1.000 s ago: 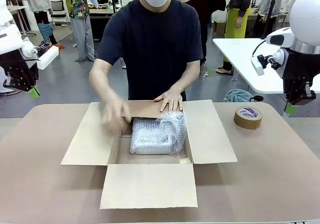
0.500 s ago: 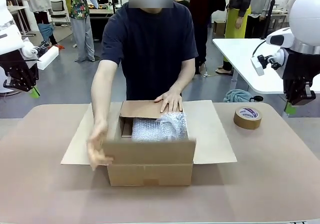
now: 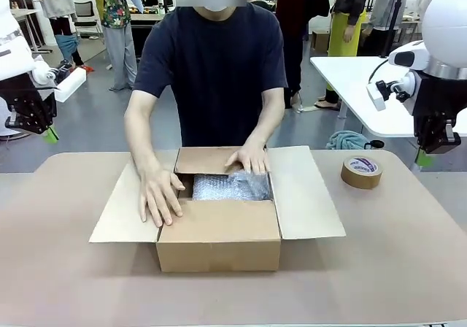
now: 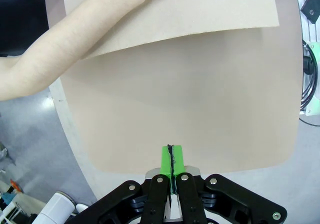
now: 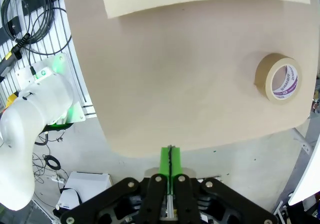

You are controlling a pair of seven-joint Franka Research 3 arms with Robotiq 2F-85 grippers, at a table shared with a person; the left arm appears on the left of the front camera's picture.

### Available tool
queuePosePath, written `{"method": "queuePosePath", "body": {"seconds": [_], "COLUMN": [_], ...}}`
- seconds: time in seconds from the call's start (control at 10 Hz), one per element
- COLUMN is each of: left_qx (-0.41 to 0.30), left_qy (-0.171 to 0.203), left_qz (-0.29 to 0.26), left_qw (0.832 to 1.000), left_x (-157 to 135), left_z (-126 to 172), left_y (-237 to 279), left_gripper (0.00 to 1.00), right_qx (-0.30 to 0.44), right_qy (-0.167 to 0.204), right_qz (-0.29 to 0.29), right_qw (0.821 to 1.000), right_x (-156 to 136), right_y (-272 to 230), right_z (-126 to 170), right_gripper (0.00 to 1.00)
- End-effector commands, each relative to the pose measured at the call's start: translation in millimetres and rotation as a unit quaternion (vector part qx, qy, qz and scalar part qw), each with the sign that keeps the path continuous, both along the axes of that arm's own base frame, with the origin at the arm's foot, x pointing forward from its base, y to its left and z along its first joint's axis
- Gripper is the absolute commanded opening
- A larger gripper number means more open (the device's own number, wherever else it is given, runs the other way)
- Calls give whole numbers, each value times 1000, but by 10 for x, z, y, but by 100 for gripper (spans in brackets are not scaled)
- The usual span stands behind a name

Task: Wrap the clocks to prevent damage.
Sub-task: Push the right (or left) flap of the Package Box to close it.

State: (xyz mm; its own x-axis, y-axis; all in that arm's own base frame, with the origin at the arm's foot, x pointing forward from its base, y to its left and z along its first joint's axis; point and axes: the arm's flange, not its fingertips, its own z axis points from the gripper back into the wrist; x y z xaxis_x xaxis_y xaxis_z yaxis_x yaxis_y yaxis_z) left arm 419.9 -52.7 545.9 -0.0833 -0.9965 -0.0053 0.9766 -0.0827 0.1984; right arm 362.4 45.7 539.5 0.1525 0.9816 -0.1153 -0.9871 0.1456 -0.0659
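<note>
While the person facing us rests one hand [image 3: 162,195] on the box's [image 3: 219,247] folded near flap and the other hand [image 3: 248,159] on its far flap, the bubble-wrapped bundle [image 3: 230,187] lies inside the box. Our left gripper [image 4: 171,156] hangs left of the box and our right gripper [image 5: 170,156] right of it, both pinched closed on nothing. A tape roll [image 3: 362,171] sits right of the box.

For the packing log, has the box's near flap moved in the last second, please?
Yes: the near flap swung up off the table and now lies folded over the box.
</note>
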Motion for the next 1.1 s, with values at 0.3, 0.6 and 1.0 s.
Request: {"method": "queuePosePath", "body": {"seconds": [0.3, 0.6, 1.0], "left_qx": [8, -95, -390], "left_qy": [-6, 31, 62], "left_qz": [1, -28, -37], "left_qw": [1000, 995, 918], "left_x": [-1, -28, 223], "left_z": [1, -46, -640], "left_y": [7, 231, 1420], "left_gripper": [0, 0, 0], "right_qx": [-6, -6, -6], "right_qy": [-6, -6, -6], "right_qz": [11, 11, 11], "right_qw": [1000, 1000, 1000], "right_x": [10, 10, 10], "right_y": [-22, -22, -22], "right_z": [-7, -7, -7], "right_gripper": [1, 1, 1]}}
